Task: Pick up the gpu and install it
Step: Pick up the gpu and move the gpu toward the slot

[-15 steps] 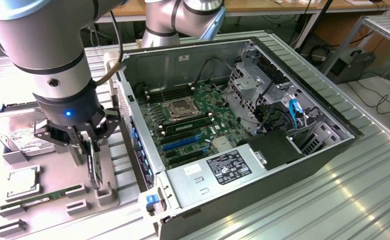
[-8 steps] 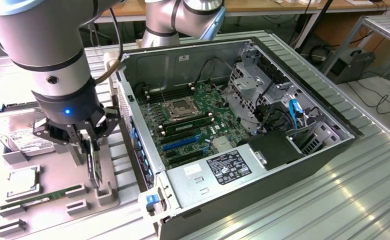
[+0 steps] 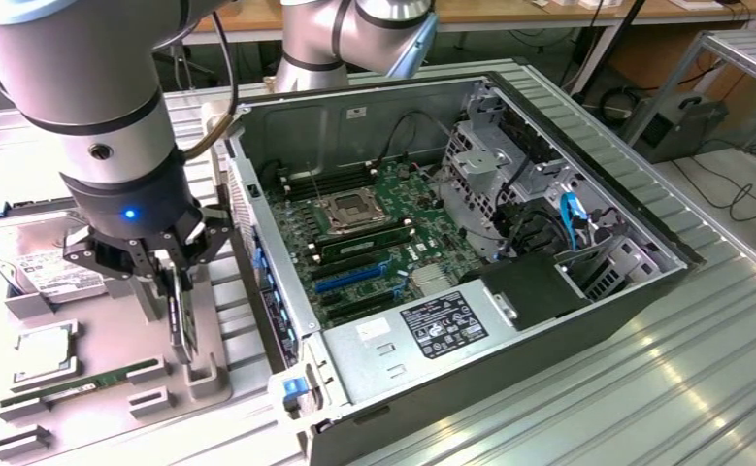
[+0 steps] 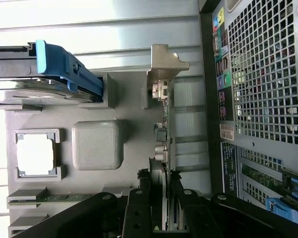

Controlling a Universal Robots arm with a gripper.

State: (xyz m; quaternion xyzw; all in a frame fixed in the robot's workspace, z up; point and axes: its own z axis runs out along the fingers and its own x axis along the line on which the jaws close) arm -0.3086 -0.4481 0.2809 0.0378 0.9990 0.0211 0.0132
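Wrist view: your gripper (image 4: 164, 218) has its fingers closed on the gpu (image 4: 161, 144), whose long axis runs straight away from the jaws, still over the parts tray (image 3: 118, 408).

Thin black expansion card (image 3: 180, 313) with silvery bracket; grey moulded parts tray (image 4: 97, 144); green motherboard (image 3: 391, 238); blue latch (image 3: 295, 387).

My hand (image 3: 171, 277) grips the gpu (image 3: 180, 316), which stands on edge in a grey tray (image 3: 118, 408) at the exterior view's left. On the tray lie a hard drive (image 3: 28, 262), a processor (image 3: 48, 349) and a green memory stick (image 3: 80, 385). Just beside the tray, an open computer case (image 3: 481, 291) rests on the ribbed metal worktop (image 3: 663, 388), its motherboard (image 3: 378, 233) exposed.
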